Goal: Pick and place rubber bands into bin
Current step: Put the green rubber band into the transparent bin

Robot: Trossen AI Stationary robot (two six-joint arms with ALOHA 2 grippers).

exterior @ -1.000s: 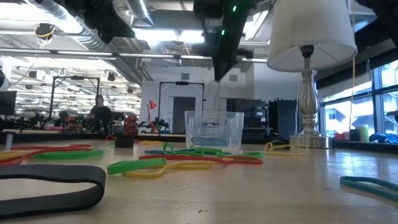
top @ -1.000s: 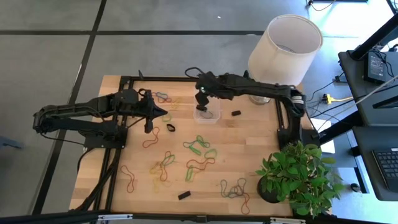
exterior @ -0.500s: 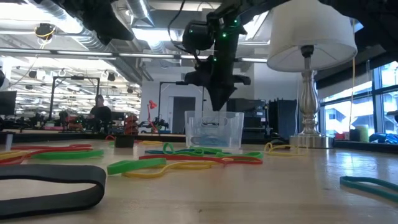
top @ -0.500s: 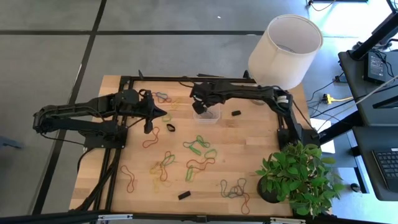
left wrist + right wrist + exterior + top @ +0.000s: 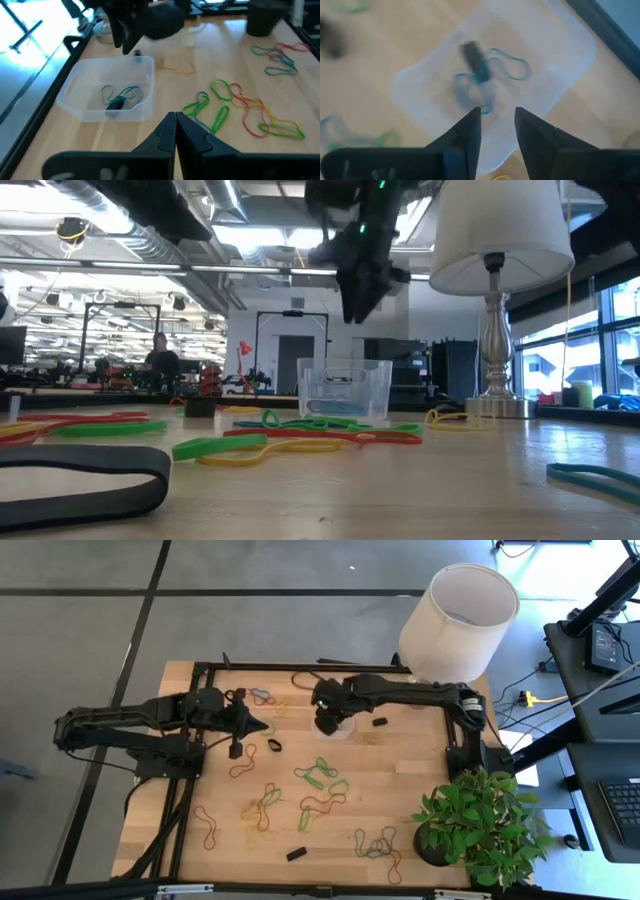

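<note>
Right gripper poised directly above the small clear plastic rectangular bin, fingers parted with a narrow gap and nothing between them. Inside the bin lie a blue-grey rubber band and a small dark piece. Left gripper waits near the table's left side, fingers pressed together and empty. Many thin coloured rubber bands are scattered on the pale wooden table, most of them between the bin and the near edge, with a few beside the left arm. The white lampshade stands at the far right corner. The bands look light, limp and springy; pinching a single strand where it lies apart from its neighbours seems the likeliest hold
</note>
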